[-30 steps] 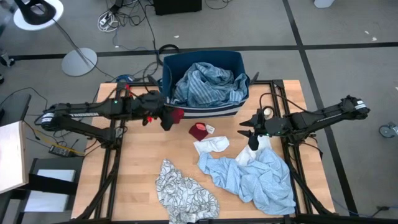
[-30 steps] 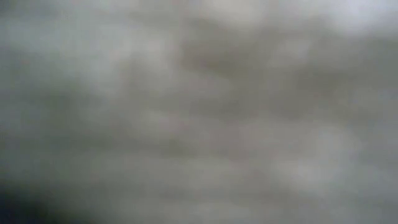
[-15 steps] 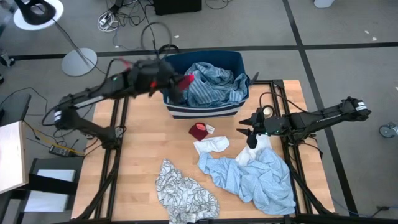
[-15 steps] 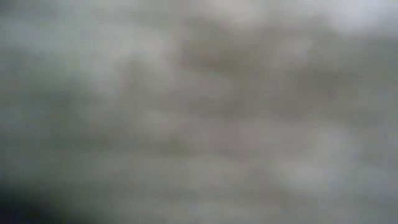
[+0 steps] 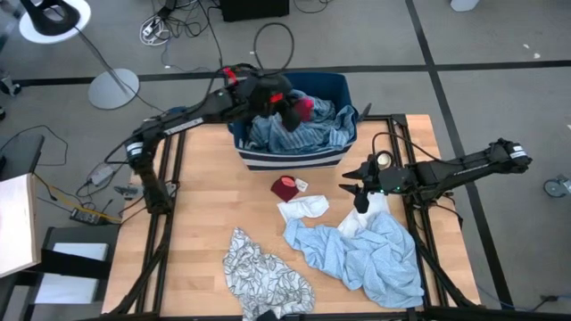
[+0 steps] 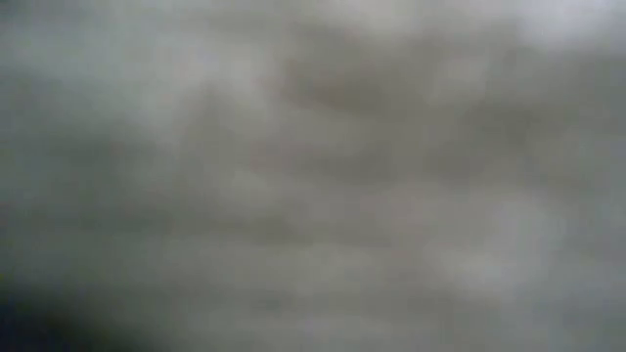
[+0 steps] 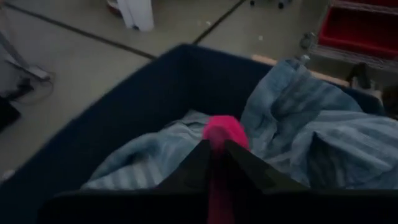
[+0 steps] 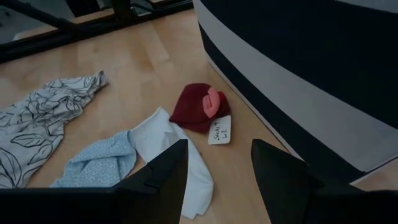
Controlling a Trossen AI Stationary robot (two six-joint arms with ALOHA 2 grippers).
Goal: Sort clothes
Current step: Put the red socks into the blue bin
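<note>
My left gripper (image 5: 296, 109) is over the dark blue bin (image 5: 294, 160), shut on a small red cloth (image 5: 305, 107). A blue-striped garment (image 5: 308, 125) fills the bin and shows under the gripper in the left wrist view (image 7: 323, 143). My right gripper (image 5: 357, 192) is open and empty over the table's right half, next to the white garment (image 5: 303, 209). A dark red garment with a paper tag (image 5: 285, 188), a pale blue garment (image 5: 366, 254) and a leaf-print garment (image 5: 263, 276) lie flat on the table. My left gripper pinches the red cloth between its two fingers, and a bunched end (image 7: 225, 130) bulges out past the fingertips. The fingers come from the table's left side. The cloth is lifted clear, above the striped garment in the bin.
The bin stands at the table's far edge, its wall close before my right gripper (image 8: 311, 74). The white garment (image 8: 174, 143) and the dark red one (image 8: 196, 106) lie just ahead of my right fingers. The low view shows only a grey blur.
My left gripper has risen from the table's left middle and swung toward the far edge and right, over the bin, carrying the red cloth lifted clear. My right gripper and the garments on the table have kept still.
</note>
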